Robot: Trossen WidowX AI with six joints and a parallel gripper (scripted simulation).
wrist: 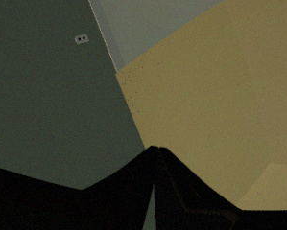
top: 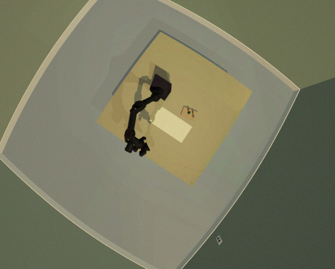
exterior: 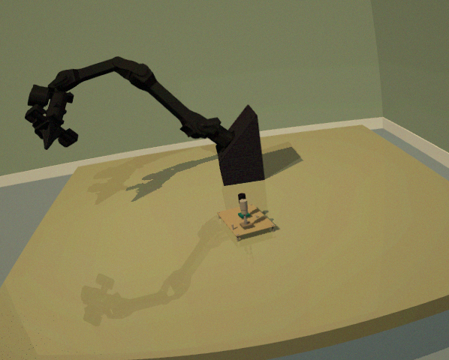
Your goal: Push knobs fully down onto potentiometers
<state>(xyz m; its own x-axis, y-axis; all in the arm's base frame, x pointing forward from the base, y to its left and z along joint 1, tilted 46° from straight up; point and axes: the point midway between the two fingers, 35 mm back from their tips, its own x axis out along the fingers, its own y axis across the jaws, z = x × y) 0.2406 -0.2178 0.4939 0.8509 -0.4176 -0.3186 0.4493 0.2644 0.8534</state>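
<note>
The circuit board (top: 186, 115) (exterior: 227, 217) is a small tan plate on short legs on the table. A light grey knob (exterior: 243, 206) stands high on a thin shaft above a brown potentiometer (exterior: 246, 225), with shaft showing beneath it. A black knob (exterior: 241, 196) stands behind it, above a green potentiometer (exterior: 242, 215); the grey knob partly hides it, so its height on the shaft cannot be told. My gripper (exterior: 46, 148) (wrist: 157, 153) is shut and empty, fingertips together, high up and far from the board, near the table's edge. The board is not in the wrist view.
The arm's dark wedge-shaped base (top: 162, 83) (exterior: 242, 154) stands on the table behind the board. A bright pale rectangle (top: 173, 125) lies beside the board in the top view. Small dark specks lie at one table corner. Arm shadows cross the table.
</note>
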